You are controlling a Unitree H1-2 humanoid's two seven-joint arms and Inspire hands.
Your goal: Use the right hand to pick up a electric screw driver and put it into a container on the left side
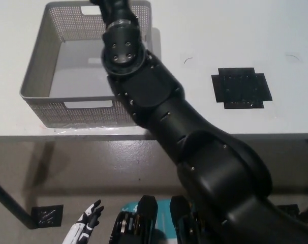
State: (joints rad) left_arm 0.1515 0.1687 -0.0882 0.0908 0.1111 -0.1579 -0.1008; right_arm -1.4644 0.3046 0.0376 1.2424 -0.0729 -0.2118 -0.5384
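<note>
The grey mesh basket (36, 76) stands on the white table at the left, and the part of its inside that shows is bare. My black right arm (144, 86) reaches across from the lower right and lies over the basket's right half. It leaves the picture at the top edge, so the right hand is out of view. No electric screwdriver shows anywhere. My white left hand (88, 224) rests low at the bottom left, below the table edge, with its fingers apart and nothing in them.
A black square mat (241, 87) lies on the white table (205, 30) to the right of the arm. The table's front edge runs across the middle of the picture, with grey floor below and a small black patch (46, 216) at the lower left.
</note>
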